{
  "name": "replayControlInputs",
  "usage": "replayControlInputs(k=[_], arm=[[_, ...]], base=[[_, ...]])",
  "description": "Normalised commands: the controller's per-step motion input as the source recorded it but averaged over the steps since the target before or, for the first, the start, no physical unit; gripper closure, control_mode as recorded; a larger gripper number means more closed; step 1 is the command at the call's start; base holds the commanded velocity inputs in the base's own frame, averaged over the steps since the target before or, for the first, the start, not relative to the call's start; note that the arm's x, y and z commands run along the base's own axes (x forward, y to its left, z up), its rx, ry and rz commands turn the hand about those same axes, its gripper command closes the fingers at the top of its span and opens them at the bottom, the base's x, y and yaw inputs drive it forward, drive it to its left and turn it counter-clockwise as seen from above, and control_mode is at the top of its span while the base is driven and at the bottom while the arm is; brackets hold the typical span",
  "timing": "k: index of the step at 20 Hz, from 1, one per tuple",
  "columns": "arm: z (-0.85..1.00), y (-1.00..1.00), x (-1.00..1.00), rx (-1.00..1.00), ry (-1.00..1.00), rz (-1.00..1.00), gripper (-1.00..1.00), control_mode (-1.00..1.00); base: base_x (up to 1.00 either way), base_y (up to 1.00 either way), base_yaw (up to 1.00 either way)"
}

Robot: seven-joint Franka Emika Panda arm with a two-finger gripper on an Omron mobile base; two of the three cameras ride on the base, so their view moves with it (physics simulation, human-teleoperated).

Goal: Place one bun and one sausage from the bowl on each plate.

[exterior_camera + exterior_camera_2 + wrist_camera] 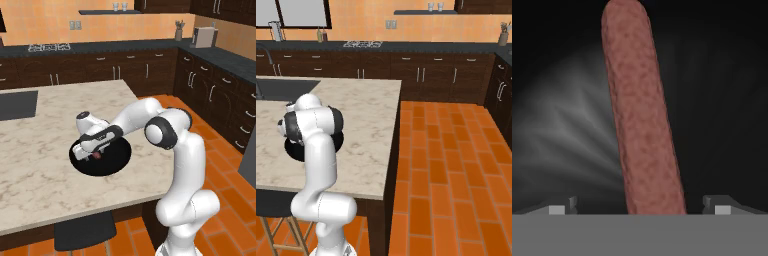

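Sausage [643,110], slim, reddish-brown, rounded, lying inside glossy black bowl [112,162]; gripper [640,209] spread either side. Likely light, firm, rolls easily; best pinched mid-length.

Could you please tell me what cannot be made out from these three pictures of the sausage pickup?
- Left base view: the hand hides much of the bowl; only a bit of sausage peeks out below the pincer.
- Right base view: the arm covers most of the bowl.
- Hand view: the sausage lies between the fingertips, but its near end is cut off at the bottom, so contact cannot be judged.
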Motion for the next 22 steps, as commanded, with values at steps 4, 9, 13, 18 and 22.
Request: replayControlInputs(k=[4, 9, 13, 18, 22], arm=[[-0.6, -0.11, 0.14, 0.0, 0.0, 0.0, 1.0, -1.0], [-0.16, -0.1, 0.07, 0.0, -0.01, 0.0, 1.0, -1.0], [-0.05, -0.27, -0.16, 0.0, 0.03, 0.0, 1.0, -1.0], [0.67, -0.37, -0.54, 0.11, -0.19, -0.05, 1.0, -1.0], [1.0, -0.57, -0.96, 0.22, -0.19, -0.05, 1.0, -1.0]], base=[[0.0, 0.0, 0.0], [0.0, 0.0, 0.0], [0.0, 0.0, 0.0], [0.0, 0.0, 0.0], [0.0, 0.0, 0.0]])
